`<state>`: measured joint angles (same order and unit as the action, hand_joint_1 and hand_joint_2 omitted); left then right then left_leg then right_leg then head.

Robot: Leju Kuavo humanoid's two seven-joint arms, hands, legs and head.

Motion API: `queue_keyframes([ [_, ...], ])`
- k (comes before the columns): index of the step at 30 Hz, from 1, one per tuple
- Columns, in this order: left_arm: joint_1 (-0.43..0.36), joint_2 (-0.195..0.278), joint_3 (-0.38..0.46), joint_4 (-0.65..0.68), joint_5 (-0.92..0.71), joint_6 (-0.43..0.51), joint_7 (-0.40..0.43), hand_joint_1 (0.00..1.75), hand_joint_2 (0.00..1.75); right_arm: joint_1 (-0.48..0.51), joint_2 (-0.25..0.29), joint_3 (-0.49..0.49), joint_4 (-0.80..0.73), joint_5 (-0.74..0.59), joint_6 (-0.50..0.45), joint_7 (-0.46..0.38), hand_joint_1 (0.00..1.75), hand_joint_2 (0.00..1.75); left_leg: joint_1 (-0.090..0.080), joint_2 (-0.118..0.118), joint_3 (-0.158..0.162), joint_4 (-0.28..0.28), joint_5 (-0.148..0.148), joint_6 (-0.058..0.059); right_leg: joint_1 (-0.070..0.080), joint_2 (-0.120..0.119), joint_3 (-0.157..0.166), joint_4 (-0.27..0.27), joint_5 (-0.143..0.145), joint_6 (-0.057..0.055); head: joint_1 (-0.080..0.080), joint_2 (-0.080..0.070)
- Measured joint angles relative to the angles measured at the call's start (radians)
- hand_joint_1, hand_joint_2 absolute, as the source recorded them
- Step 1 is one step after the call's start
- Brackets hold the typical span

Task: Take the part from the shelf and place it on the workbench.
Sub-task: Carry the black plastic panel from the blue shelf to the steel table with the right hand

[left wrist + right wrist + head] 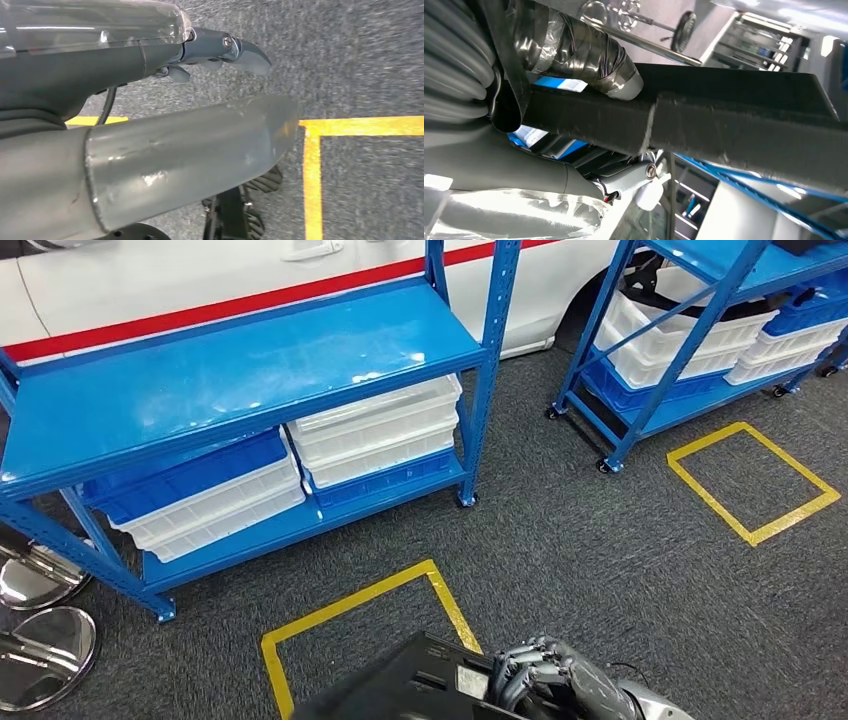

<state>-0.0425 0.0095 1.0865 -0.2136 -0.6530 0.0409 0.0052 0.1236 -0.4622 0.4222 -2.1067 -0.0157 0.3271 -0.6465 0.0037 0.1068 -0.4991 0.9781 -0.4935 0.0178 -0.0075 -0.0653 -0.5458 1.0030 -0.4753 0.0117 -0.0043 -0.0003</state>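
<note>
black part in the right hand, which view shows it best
The right wrist view: the black part spans the frame, the right hand gripping it. The head view shows one corner at the bottom edge. The left wrist view gives nothing certain.

Floor: dark grey carpet (pixel 560 540), with two squares marked in yellow tape (pixel 752 480), one near, one further right.
Shelving: blue metal rack (pixel 230 370), bare top shelf, white and blue bins (pixel 375 430) stacked on the lower shelf.
Right: second blue rack on castors (pixel 680 350), white crates.
Behind: white car with red stripe (pixel 200 280).
Left edge: chrome round bases (pixel 40 650).
</note>
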Motion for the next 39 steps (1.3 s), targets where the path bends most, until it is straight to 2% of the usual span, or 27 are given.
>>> queue_keyframes([
  [2, -0.003, 0.003, 0.006, 0.000, 0.010, 0.001, -0.014, 0.00, 0.00, 0.000, 0.002, -0.006, 0.000, -0.002, 0.009, -0.008, 1.75, 1.75, 0.002, 0.011, 0.001, 0.002, -0.004, -0.013, -0.001, 0.022, -0.006, -0.001, 0.005, -0.014, 0.000, 0.000],
  [4, -0.005, 0.008, 0.011, 0.000, 0.013, -0.004, -0.031, 0.00, 0.00, -0.003, 0.006, -0.012, 0.001, 0.000, 0.014, -0.015, 1.75, 1.75, 0.007, -0.027, -0.017, 0.044, -0.038, -0.023, -0.005, 0.041, -0.010, -0.005, 0.013, -0.030, 0.000, 0.000],
  [6, -0.005, 0.014, 0.018, 0.000, 0.014, -0.008, -0.049, 0.00, 0.00, -0.008, 0.013, -0.016, 0.002, 0.007, 0.008, -0.023, 1.75, 1.75, 0.009, -0.083, -0.070, 0.165, -0.110, -0.027, -0.004, 0.063, -0.016, -0.007, 0.019, -0.041, 0.000, 0.000],
  [7, -0.003, 0.018, 0.021, 0.000, 0.014, -0.008, -0.056, 0.00, 0.00, -0.008, 0.018, -0.017, 0.002, 0.012, 0.000, -0.027, 1.75, 1.75, 0.009, -0.095, -0.102, 0.235, -0.141, -0.027, -0.002, 0.074, -0.019, -0.007, 0.020, -0.044, 0.000, 0.000],
  [8, -0.001, 0.022, 0.024, 0.000, 0.014, -0.007, -0.063, 0.00, 0.00, -0.005, 0.022, -0.019, 0.002, 0.018, -0.008, -0.030, 1.75, 1.75, 0.009, -0.099, -0.125, 0.286, -0.156, -0.027, 0.000, 0.087, -0.020, -0.006, 0.021, -0.045, 0.000, 0.000],
  [9, 0.000, 0.025, 0.026, 0.000, 0.014, -0.006, -0.068, 0.00, 0.00, 0.000, 0.026, -0.021, 0.001, 0.023, -0.017, -0.033, 1.75, 1.75, 0.009, -0.101, -0.132, 0.301, -0.150, -0.025, 0.002, 0.100, -0.020, -0.006, 0.022, -0.046, 0.000, 0.000],
  [10, 0.000, 0.027, 0.027, 0.000, 0.014, -0.005, -0.073, 0.00, 0.00, 0.006, 0.029, -0.024, 0.000, 0.028, -0.025, -0.035, 1.75, 1.75, 0.008, -0.104, -0.122, 0.276, -0.124, -0.022, 0.003, 0.112, -0.019, -0.005, 0.022, -0.046, 0.000, 0.000],
  [11, 0.000, 0.030, 0.029, 0.000, 0.014, -0.004, -0.076, 0.00, 0.00, 0.012, 0.031, -0.028, -0.003, 0.032, -0.032, -0.037, 1.75, 1.75, 0.008, -0.112, -0.095, 0.217, -0.085, -0.017, 0.004, 0.125, -0.017, -0.004, 0.022, -0.045, 0.000, 0.000],
  [13, 0.000, 0.036, 0.031, 0.000, 0.014, -0.002, -0.080, 0.00, 0.00, 0.021, 0.034, -0.034, -0.010, 0.038, -0.041, -0.039, 1.75, 1.75, 0.009, -0.158, -0.037, 0.078, -0.021, -0.005, 0.005, 0.150, -0.017, -0.001, 0.022, -0.042, 0.000, 0.000],
  [15, 0.000, 0.042, 0.034, 0.000, 0.014, 0.000, -0.081, 0.00, 0.00, 0.030, 0.037, -0.040, -0.014, 0.041, -0.043, -0.040, 1.75, 1.75, 0.007, -0.188, -0.010, 0.012, -0.003, 0.003, 0.002, 0.175, -0.025, 0.002, 0.026, -0.030, 0.000, 0.000],
  [17, -0.003, 0.046, 0.037, -0.001, 0.014, 0.002, -0.081, 0.00, 0.00, 0.039, 0.039, -0.044, -0.018, 0.041, -0.043, -0.040, 1.75, 1.75, 0.007, -0.170, -0.006, 0.002, 0.001, 0.008, -0.002, 0.196, -0.033, 0.001, 0.032, -0.015, 0.000, 0.000],
  [18, -0.005, 0.048, 0.038, -0.001, 0.014, 0.002, -0.082, 0.00, 0.00, 0.043, 0.039, -0.047, -0.021, 0.041, -0.043, -0.041, 1.75, 1.75, 0.010, -0.158, -0.003, -0.004, 0.006, 0.012, -0.001, 0.186, -0.038, 0.007, 0.029, -0.010, 0.000, 0.000],
  [19, -0.007, 0.049, 0.040, -0.001, 0.014, 0.002, -0.082, 0.00, 0.00, 0.045, 0.040, -0.049, -0.023, 0.042, -0.043, -0.041, 1.75, 1.75, 0.013, -0.144, -0.002, -0.010, 0.011, 0.017, 0.001, 0.162, -0.049, 0.027, 0.014, -0.006, 0.000, 0.000],
  [21, -0.006, 0.049, 0.043, -0.001, 0.014, 0.002, -0.082, 0.00, 0.00, 0.046, 0.041, -0.054, -0.025, 0.042, -0.043, -0.042, 1.75, 1.75, 0.014, -0.114, -0.001, -0.016, 0.014, 0.023, 0.001, 0.098, -0.098, 0.129, -0.048, 0.001, 0.001, 0.000],
  [23, -0.002, 0.048, 0.046, -0.001, 0.014, 0.001, -0.082, 0.00, 0.00, 0.049, 0.042, -0.056, -0.026, 0.042, -0.043, -0.042, 1.75, 1.75, 0.013, -0.085, -0.003, -0.016, 0.013, 0.024, -0.005, 0.075, -0.159, 0.255, -0.105, 0.010, 0.002, 0.000],
  [24, -0.001, 0.048, 0.047, -0.001, 0.014, 0.001, -0.082, 0.00, 0.00, 0.050, 0.042, -0.056, -0.026, 0.042, -0.043, -0.042, 1.75, 1.75, 0.013, -0.071, -0.003, -0.015, 0.012, 0.023, -0.008, 0.072, -0.172, 0.285, -0.110, 0.013, 0.001, 0.000],
  [25, -0.001, 0.048, 0.047, -0.001, 0.014, 0.001, -0.082, 0.00, 0.00, 0.051, 0.042, -0.057, -0.026, 0.042, -0.043, -0.042, 1.75, 1.75, 0.013, -0.057, -0.002, -0.015, 0.011, 0.021, -0.010, 0.069, -0.163, 0.273, -0.094, 0.015, 0.002, 0.000],
  [26, -0.002, 0.048, 0.047, -0.001, 0.014, 0.002, -0.082, 0.00, 0.00, 0.052, 0.042, -0.057, -0.026, 0.042, -0.043, -0.042, 1.75, 1.75, 0.013, -0.045, 0.000, -0.015, 0.008, 0.018, -0.012, 0.061, -0.134, 0.224, -0.064, 0.016, 0.002, 0.000],
  [28, -0.004, 0.048, 0.047, -0.001, 0.012, 0.003, -0.083, 0.00, 0.00, 0.053, 0.043, -0.060, -0.027, 0.042, -0.048, -0.044, 1.75, 1.75, 0.010, -0.025, 0.007, -0.012, 0.001, 0.008, -0.010, 0.021, -0.052, 0.082, -0.008, 0.013, 0.002, 0.000],
  [30, -0.004, 0.048, 0.047, -0.001, 0.008, 0.005, -0.084, 0.00, 0.00, 0.060, 0.045, -0.065, -0.030, 0.042, -0.057, -0.047, 1.75, 1.75, 0.004, -0.008, 0.012, -0.008, -0.006, -0.004, -0.003, -0.003, -0.013, 0.008, 0.008, 0.002, 0.001, 0.000],
  [32, -0.006, 0.048, 0.048, -0.001, 0.004, 0.005, -0.087, 0.00, 0.00, 0.073, 0.048, -0.070, -0.034, 0.042, -0.061, -0.050, 1.75, 1.75, 0.003, 0.011, 0.015, -0.008, -0.011, -0.014, 0.002, 0.014, -0.017, 0.003, 0.006, -0.012, 0.000, 0.000],
  [33, -0.008, 0.048, 0.048, -0.001, 0.004, 0.004, -0.090, 0.00, 0.00, 0.079, 0.048, -0.071, -0.036, 0.041, -0.058, -0.050, 1.75, 1.75, 0.005, 0.009, 0.015, -0.004, -0.016, -0.020, 0.001, 0.024, -0.019, 0.002, 0.008, -0.019, 0.001, 0.000],
  [34, -0.010, 0.048, 0.048, -0.001, 0.004, 0.001, -0.094, 0.00, 0.00, 0.083, 0.048, -0.072, -0.037, 0.037, -0.053, -0.049, 1.75, 1.75, 0.007, -0.006, 0.010, 0.011, -0.030, -0.025, -0.001, 0.034, -0.019, 0.001, 0.009, -0.026, 0.001, 0.000],
  [35, -0.011, 0.048, 0.048, -0.001, 0.002, -0.003, -0.099, 0.00, 0.00, 0.084, 0.048, -0.073, -0.037, 0.028, -0.043, -0.044, 1.75, 1.75, 0.009, -0.030, -0.003, 0.045, -0.054, -0.028, -0.002, 0.044, -0.019, -0.001, 0.011, -0.033, 0.001, 0.000],
  [37, -0.006, 0.048, 0.048, -0.001, -0.006, -0.015, -0.108, 0.00, 0.00, 0.083, 0.048, -0.077, -0.034, -0.015, -0.007, -0.020, 1.75, 1.75, 0.011, -0.082, -0.061, 0.172, -0.122, -0.029, -0.001, 0.064, -0.020, -0.002, 0.012, -0.043, 0.000, 0.000],
  [38, -0.003, 0.048, 0.048, -0.001, -0.014, -0.021, -0.111, 0.00, 0.00, 0.082, 0.049, -0.079, -0.027, -0.054, 0.021, 0.000, 1.75, 1.75, 0.011, -0.092, -0.096, 0.242, -0.149, -0.029, 0.001, 0.076, -0.020, -0.001, 0.012, -0.046, 0.000, 0.000],
  [39, 0.000, 0.048, 0.047, -0.001, -0.023, -0.026, -0.114, 0.00, 0.00, 0.079, 0.054, -0.083, -0.013, -0.112, 0.055, 0.025, 1.75, 1.75, 0.010, -0.098, -0.123, 0.291, -0.158, -0.027, 0.004, 0.089, -0.020, -0.001, 0.012, -0.047, 0.000, 0.000],
])
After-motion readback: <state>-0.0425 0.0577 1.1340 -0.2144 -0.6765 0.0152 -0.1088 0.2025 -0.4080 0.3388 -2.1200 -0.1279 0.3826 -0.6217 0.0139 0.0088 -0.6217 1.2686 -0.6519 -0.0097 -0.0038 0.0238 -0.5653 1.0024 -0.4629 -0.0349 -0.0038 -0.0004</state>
